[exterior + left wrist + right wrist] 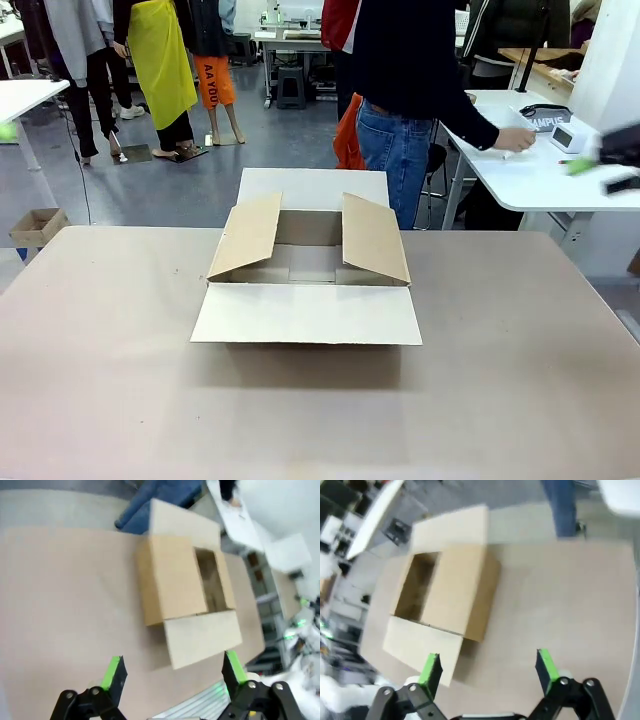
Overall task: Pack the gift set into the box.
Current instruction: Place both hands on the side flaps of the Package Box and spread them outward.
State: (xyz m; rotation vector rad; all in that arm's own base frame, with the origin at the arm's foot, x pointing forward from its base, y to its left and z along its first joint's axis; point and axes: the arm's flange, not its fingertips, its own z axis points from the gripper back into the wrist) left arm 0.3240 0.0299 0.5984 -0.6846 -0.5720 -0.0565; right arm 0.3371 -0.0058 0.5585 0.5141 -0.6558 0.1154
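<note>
The large brown cardboard box stands in the middle of the table with its four flaps spread and nothing visible inside. At the far right a person's hand rests on a white side table, next to the grey pouch lettered "CAMPUS" and a small white pack. The white basket is out of view. My left gripper is open high above the table, with the box ahead of it. My right gripper is open too, above the table beside the box. It appears blurred at the right edge of the front view.
The person in jeans stands just behind the box, leaning right. The white side table lies beyond the table's far right corner. A tiny brown carton sits on the floor at far left. The tabletop around the box is bare.
</note>
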